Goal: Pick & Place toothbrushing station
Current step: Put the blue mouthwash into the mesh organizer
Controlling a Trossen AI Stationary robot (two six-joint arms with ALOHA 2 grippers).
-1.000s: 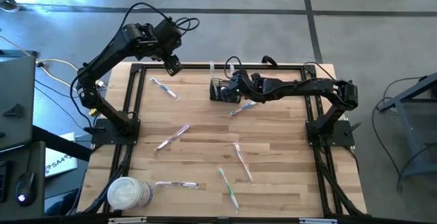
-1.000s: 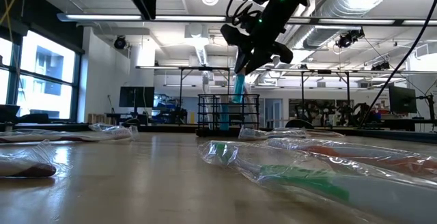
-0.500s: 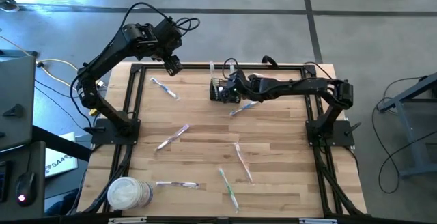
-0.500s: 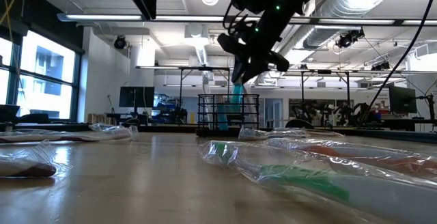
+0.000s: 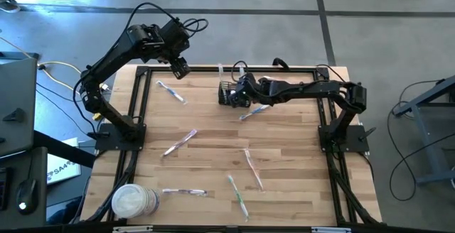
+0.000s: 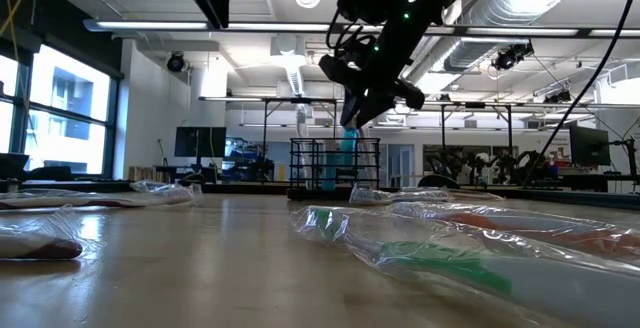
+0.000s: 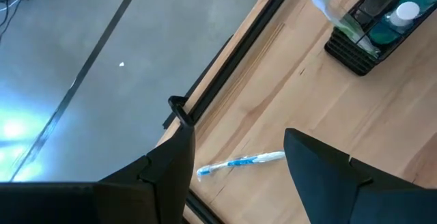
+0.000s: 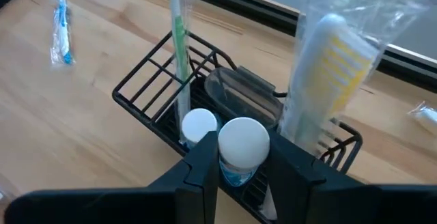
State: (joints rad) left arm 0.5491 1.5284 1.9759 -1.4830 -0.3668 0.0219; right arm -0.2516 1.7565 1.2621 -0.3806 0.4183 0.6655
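A: Directly under the right gripper (image 8: 235, 157), what is sitting there?

B: A small black wire-mesh rectangular basket (image 8: 147, 91), the toothbrushing station, is standing at the table's far edge. The two dark fingers are pinching a blue tube with a round white cap (image 8: 242, 142), and they are holding it upright over the basket's open top.

A: Is anything already inside?

B: Just beside the held tube, a second white-capped item (image 8: 199, 123) is standing in the basket. A green-handled toothbrush in a clear plastic sleeve (image 8: 179, 39) is leaning in it, and a yellow-bristled brush in a crinkly clear wrapper (image 8: 328, 67) is rising just past the fingers.

A: So how far along is the job?

B: It is looking partly done. Several thin wrapped toothbrushes (image 5: 179, 142) are lying scattered on the pale wooden slat tabletop (image 5: 213, 162), well apart from the basket, and a round white tub (image 5: 131, 201) is sitting at the near corner. The tube is not yet released.

A: And the other arm?

B: The left gripper (image 7: 235, 162) is hanging with its fingers spread and empty over the far left corner, above a blue wrapped toothbrush (image 7: 239, 162).
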